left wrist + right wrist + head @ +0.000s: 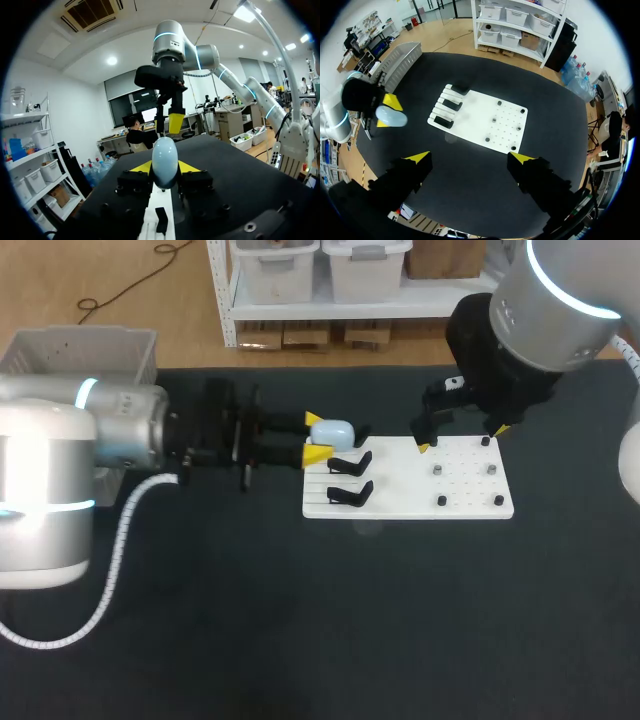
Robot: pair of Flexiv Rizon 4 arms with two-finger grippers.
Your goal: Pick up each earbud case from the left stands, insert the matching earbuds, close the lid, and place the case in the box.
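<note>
Earbud case [331, 430], pale blue, smooth, rounded, clamped in left tool [316, 437], right tool [462, 438] spread open above white board [400, 498].

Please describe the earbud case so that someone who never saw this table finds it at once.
Find the white board in the middle of the dark table. By its left edge, the left end effector grips the earbud case between yellow tips. It is the only pale blue, egg-shaped thing; the stands beside it are black.
</note>
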